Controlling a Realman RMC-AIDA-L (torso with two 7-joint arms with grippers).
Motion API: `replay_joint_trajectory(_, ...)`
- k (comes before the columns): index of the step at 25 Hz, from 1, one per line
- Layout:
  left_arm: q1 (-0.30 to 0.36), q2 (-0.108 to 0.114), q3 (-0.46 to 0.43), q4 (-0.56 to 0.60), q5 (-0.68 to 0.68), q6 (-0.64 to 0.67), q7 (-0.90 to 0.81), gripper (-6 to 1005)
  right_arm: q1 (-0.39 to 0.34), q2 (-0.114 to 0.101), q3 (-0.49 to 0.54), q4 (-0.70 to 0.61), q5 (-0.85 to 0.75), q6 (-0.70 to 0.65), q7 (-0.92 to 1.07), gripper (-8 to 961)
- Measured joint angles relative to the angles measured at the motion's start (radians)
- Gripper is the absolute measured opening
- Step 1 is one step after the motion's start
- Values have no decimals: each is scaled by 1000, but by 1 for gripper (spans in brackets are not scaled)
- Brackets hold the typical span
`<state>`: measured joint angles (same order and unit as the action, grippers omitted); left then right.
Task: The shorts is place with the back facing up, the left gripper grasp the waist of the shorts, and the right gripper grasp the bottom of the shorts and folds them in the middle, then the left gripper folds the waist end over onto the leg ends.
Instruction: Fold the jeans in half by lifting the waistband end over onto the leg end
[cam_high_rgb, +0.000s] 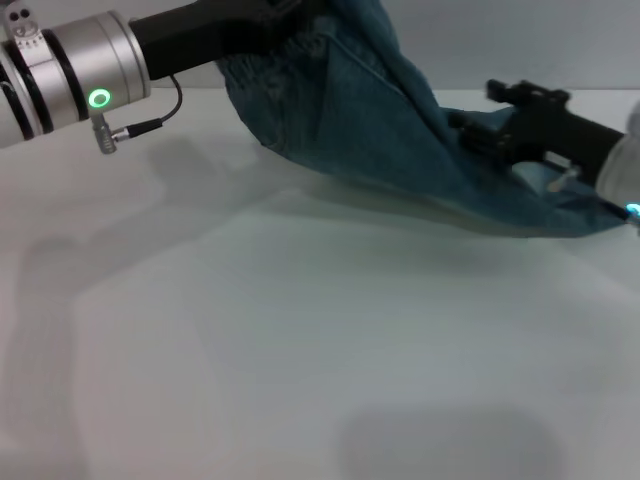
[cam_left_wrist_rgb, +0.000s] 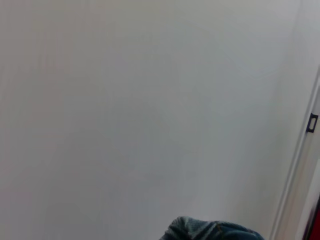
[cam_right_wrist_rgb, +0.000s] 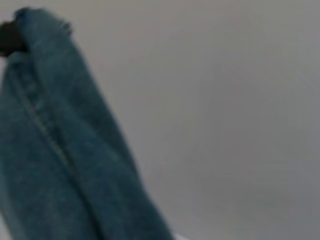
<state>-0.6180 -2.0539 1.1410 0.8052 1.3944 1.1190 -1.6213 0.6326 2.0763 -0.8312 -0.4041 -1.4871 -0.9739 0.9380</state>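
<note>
Overhead, soft blue denim shorts (cam_high_rgb: 370, 130) are held draped above the white table (cam_high_rgb: 300, 340), pinched by the left gripper (cam_high_rgb: 300, 25). Limp, moderately heavy cloth is judged best gripped at waistband and hems.

The shorts (cam_high_rgb: 370, 120) are blue denim, darker in the folds, with a paler stitched seam running down the cloth. The counter (cam_high_rgb: 300, 340) is plain white. The left arm (cam_high_rgb: 70, 70) is silver with a black forepart and a green ring light; the right arm's forepart is black.
</note>
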Motion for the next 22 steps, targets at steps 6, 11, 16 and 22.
replay_joint_trajectory(6, -12, 2, 0, 1, 0, 13, -1, 131, 43, 4, -66, 44, 1, 0, 18, 629)
replay_joint_trajectory(11, -17, 6, 0, 5, 2, 22, -6, 130, 70, 7, -154, 47, 2, -14, 128, 631)
replay_joint_trajectory(16, -23, 7, 0, 5, 4, 23, -6, 128, 89, 8, -214, 47, 2, -24, 185, 630)
replay_joint_trajectory(22, -26, 8, 2, 5, 6, 24, -1, 128, 120, 8, -306, 33, 2, -73, 303, 630)
